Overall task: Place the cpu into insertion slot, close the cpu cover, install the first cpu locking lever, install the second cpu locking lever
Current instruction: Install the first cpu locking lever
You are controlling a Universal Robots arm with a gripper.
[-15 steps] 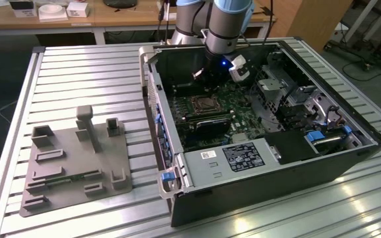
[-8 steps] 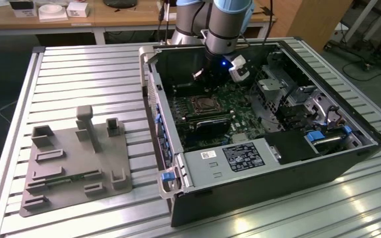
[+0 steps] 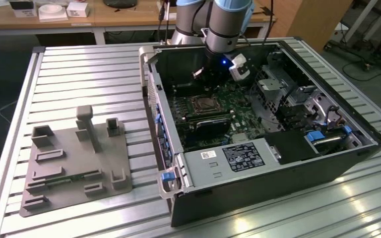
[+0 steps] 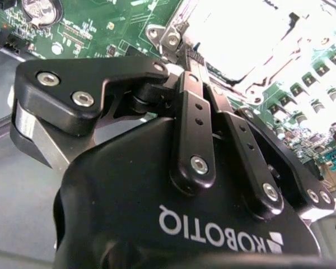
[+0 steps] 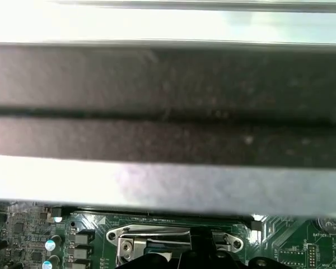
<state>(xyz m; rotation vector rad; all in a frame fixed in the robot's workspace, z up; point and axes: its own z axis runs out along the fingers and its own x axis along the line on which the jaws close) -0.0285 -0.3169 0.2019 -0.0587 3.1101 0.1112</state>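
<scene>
The open computer case (image 3: 152,94) lies on its side on the slatted table, with the green circuit board inside. The insertion slot (image 3: 204,105), a square socket with a silvery rim, sits mid-board. My gripper (image 3: 208,78) hangs just past the socket's far edge, low inside the case. In the second wrist view the black fingers (image 4: 186,84) draw together, and the gripper (image 4: 175,56) ends at the socket's metal corner beside the glare-washed insertion slot (image 4: 241,39). The first wrist view shows a silvery socket plate (image 5: 157,235), possibly the cpu cover, at the gripper (image 5: 199,255). The cpu and the levers are hidden by glare.
A grey labelled box (image 3: 243,156) fills the case's near end, and a drive cage (image 3: 280,84) stands on the exterior view's right. Long memory slots (image 3: 207,120) lie beside the socket. A grey fixture plate (image 3: 78,163) rests on the table outside. The case wall (image 5: 168,101) rises close to the wrist.
</scene>
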